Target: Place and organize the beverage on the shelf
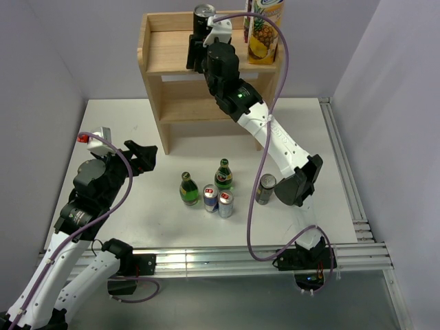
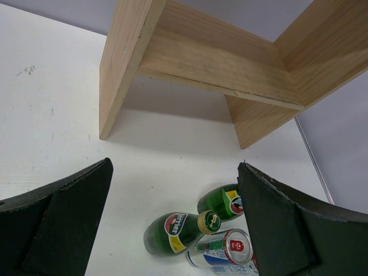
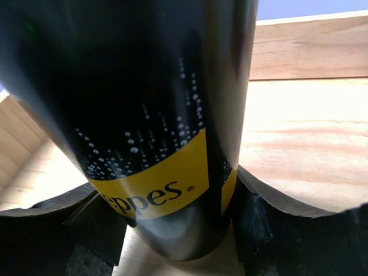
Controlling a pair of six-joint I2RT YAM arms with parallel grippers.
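My right gripper [image 1: 201,36] is up at the top tier of the wooden shelf [image 1: 165,51], shut on a tall black can with a yellow band [image 1: 204,12]. In the right wrist view both pads press the can's [image 3: 144,115] lower sides, its base just over the shelf board [image 3: 299,138]. On the table stand two green bottles [image 1: 189,189] [image 1: 223,175], two blue-and-silver cans [image 1: 211,198] [image 1: 225,203] and a second black can [image 1: 265,189]. My left gripper [image 1: 144,159] hovers open, left of this group; its view shows the bottles [image 2: 172,233] [image 2: 221,201] below.
A pineapple juice carton [image 1: 265,31] stands on the shelf's top tier, right beside the held can. The shelf's lower tier [image 2: 218,63] and its side panels face the left wrist. Metal rails [image 1: 344,172] run along the table's right and near edges.
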